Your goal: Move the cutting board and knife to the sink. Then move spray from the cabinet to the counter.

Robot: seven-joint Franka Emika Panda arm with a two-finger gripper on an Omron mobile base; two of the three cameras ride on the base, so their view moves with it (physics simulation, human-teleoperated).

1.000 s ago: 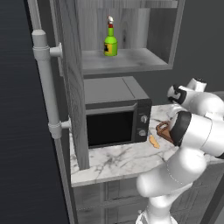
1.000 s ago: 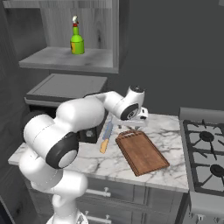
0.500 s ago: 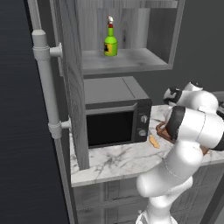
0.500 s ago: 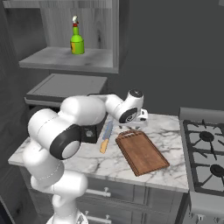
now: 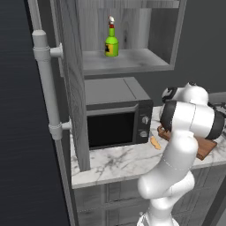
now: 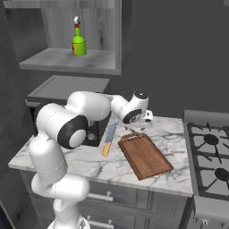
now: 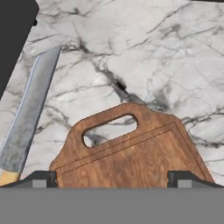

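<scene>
1. The arm [image 6: 67,134] is glossy white throughout, built of thick, rounded tubular segments that bulge at each joint.
2. Dark charcoal caps and bands mark the joints: a round black disc sits on the side of one big segment, and a wide dark ring circles another.
3. The wrist ends in a smaller white housing with a dark round face.
4. The gripper [image 7: 112,177] has two small, dark, blocky finger tips, each carrying a pale grey square patch.

Reddish-brown wood-grain cutting board with a slotted handle [image 7: 131,153], grey-bladed knife with an orange-yellow handle [image 6: 108,139], white marble counter with grey veins [image 7: 144,52], bright green spray bottle with yellow label and red-and-white top [image 5: 111,43], grey wood-grain cabinet [image 5: 73,88], black microwave [image 5: 115,117]
</scene>
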